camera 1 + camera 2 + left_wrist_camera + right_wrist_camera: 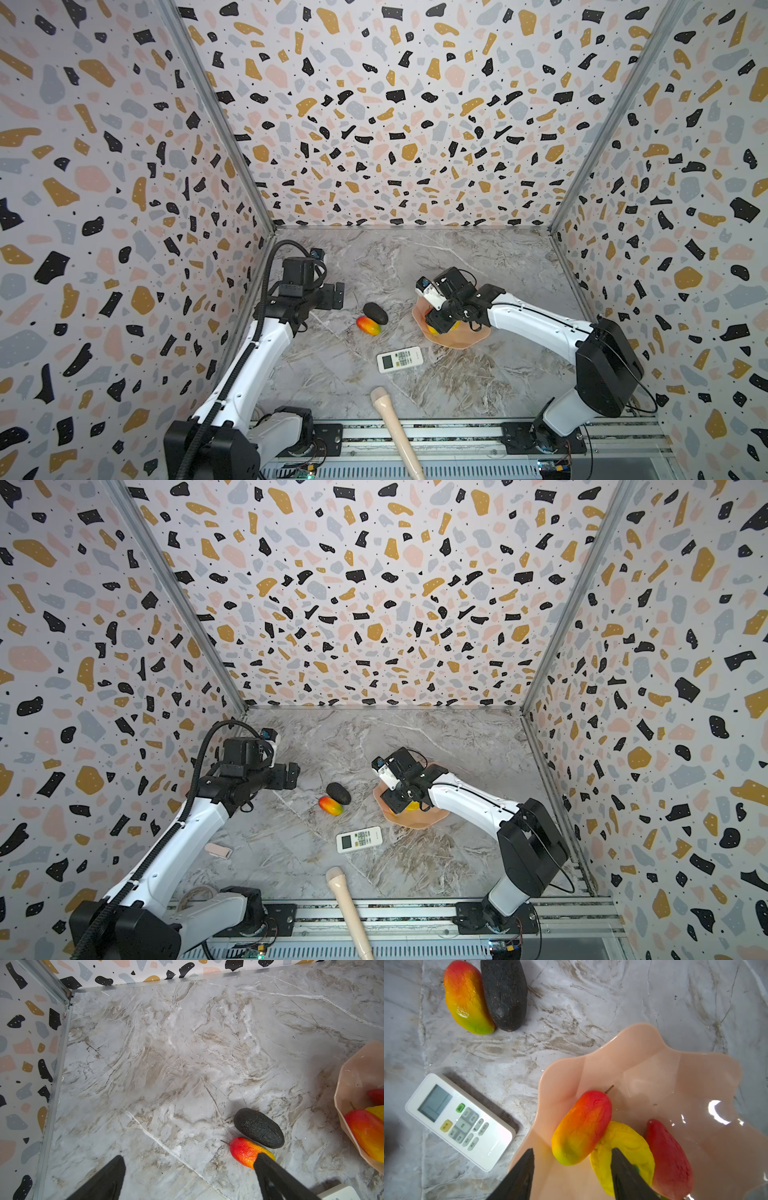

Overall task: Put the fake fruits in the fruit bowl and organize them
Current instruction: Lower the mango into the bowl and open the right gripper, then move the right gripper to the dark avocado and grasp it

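The pale-pink scalloped fruit bowl (457, 343) (415, 821) (654, 1043) (340, 1084) sits right of centre. In it lie a mango (581, 1130), a bumpy yellow citrus (627, 1142) and a red strawberry (668, 1157). My right gripper (573, 1149) (437, 324) (392, 802) hangs over the bowl, open, with the mango's lower end loose between its fingers and touching neither. On the table left of the bowl lie a second mango (368, 325) (243, 1151) and a blackish avocado (375, 312) (258, 1127), side by side. My left gripper (190, 1156) (338, 295) hovers open and empty, left of them.
A white remote control (400, 359) (460, 1122) lies in front of the bowl. A long beige stick (395, 428) juts over the front rail. A small beige piece (218, 850) lies beside the left arm. Patterned walls close three sides.
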Controlling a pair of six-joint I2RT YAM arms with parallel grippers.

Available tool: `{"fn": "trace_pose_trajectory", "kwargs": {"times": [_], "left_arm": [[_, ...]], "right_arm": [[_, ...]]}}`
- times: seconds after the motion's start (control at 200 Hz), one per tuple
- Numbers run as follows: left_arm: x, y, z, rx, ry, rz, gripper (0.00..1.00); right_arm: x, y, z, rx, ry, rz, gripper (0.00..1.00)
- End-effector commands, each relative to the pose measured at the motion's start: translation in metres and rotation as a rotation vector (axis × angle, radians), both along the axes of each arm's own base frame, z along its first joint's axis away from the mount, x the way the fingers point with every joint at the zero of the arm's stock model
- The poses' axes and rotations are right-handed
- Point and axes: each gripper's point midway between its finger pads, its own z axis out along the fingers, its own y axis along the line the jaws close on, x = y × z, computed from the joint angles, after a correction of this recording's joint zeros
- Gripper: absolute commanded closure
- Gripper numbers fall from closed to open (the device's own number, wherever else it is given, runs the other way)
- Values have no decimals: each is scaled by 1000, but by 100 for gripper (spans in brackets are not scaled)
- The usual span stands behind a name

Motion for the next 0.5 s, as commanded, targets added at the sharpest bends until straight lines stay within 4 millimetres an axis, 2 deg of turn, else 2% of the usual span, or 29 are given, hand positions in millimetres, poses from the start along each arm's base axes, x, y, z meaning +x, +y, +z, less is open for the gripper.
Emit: {"fn": "trace_pose_trajectory", "kwargs": {"times": [0.0,0.14,0.26,0.29,0.496], "left_arm": [[0,1,1,1,-16,-2,0],[0,1,1,1,-14,-3,0],[0,2,1,3,-15,0,0],[0,2,1,3,-15,0,1],[-1,3,3,4,-23,2,0]], "right_arm": [[3,5,32,23,-55,19,35],[9,41,58,112,-94,92,20],[15,85,65,173,-110,160,8],[17,95,63,178,-110,168,0],[43,156,40,256,-95,157,1]]}}
